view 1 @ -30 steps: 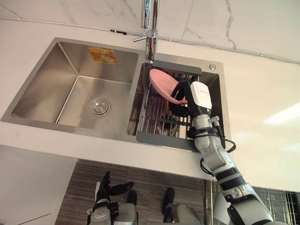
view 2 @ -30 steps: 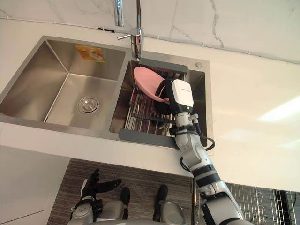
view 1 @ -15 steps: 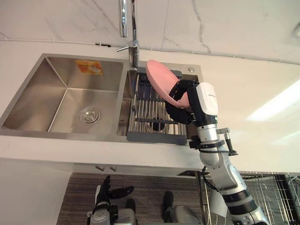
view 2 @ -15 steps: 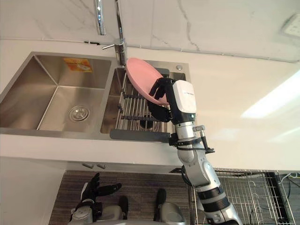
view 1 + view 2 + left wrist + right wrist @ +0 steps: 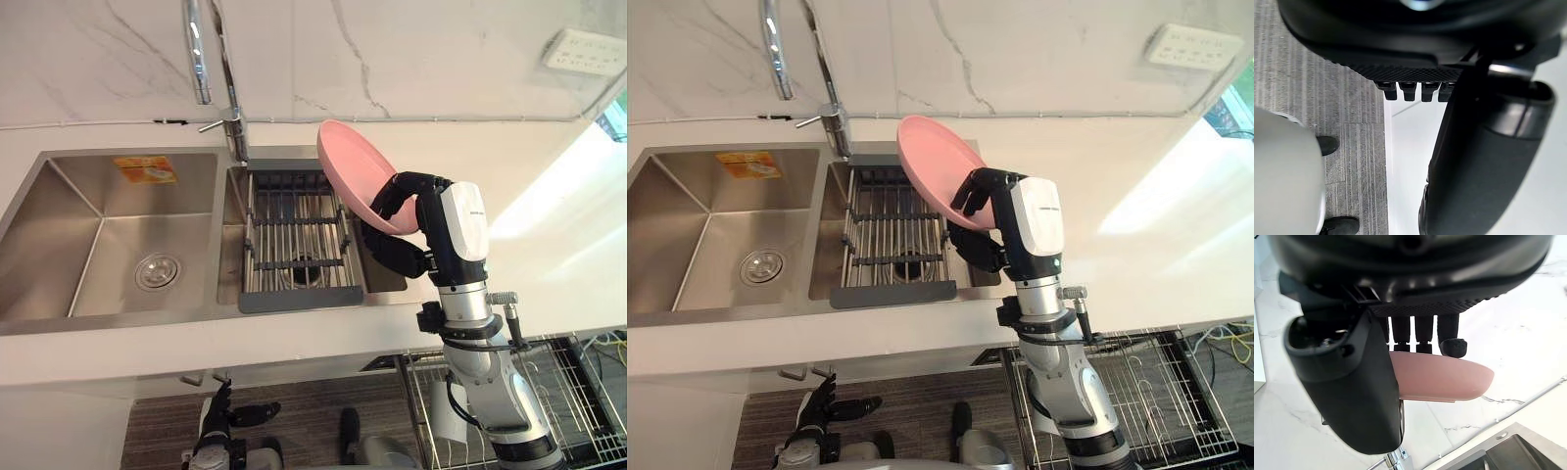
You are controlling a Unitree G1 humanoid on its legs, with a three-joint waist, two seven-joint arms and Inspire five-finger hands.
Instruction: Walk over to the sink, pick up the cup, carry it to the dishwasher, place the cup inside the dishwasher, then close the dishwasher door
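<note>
One pink dish, tilted on edge, is pinched between the fingers and thumb of the right robot hand, above the single rack in the right of two sink basins. The left robot hand hangs open below the counter.

Chrome faucet, grey drain rack, white wall outlet.

No print can be read. An orange sticker sits on the left sink basin's back wall, at twelve o'clock from the drain; its lettering is too small.
</note>
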